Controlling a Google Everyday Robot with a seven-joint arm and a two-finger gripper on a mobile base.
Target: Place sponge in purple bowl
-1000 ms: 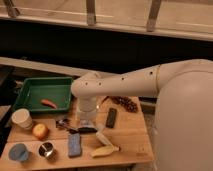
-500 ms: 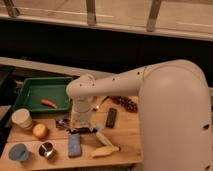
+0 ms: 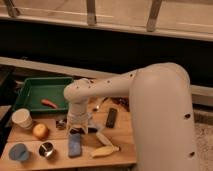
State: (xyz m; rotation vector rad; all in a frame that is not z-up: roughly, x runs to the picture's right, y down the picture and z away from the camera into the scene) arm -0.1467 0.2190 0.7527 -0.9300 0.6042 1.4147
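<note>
Gripper (image 3: 81, 130) stands low over the table (image 3: 122, 142), left of centre in the lower part of the frame, jaws apart and nothing between them. Over the last second it has come down and drifted left, from beside the black remote (image 3: 111, 117) to a station just above the sponge (image 3: 75, 145). I read that as the approach to the pick: the grasp is not yet made, and the placing step is wholly ahead.

Sponge: lying flat on the table, lower left of centre, directly below the gripper and apparently not yet touched. Just to its right lies a banana (image 3: 105, 150). Just to its left is a small metal tin (image 3: 46, 149), with a blue cup (image 3: 19, 152) further left, near the frame's lower left corner. A round orange fruit (image 3: 41, 131) and a white cup (image 3: 22, 118) sit above those.

Containers: the green tray (image 3: 30, 92), at the upper left of the table, holds one orange-red elongated item (image 3: 49, 103) and otherwise shows bare floor. I cannot see into the white cup or the tin. Purple bowl: I cannot locate it. The arm (image 3: 110, 87) covers the middle of the table and may hide it. I must find the bowl before any carry.
</note>
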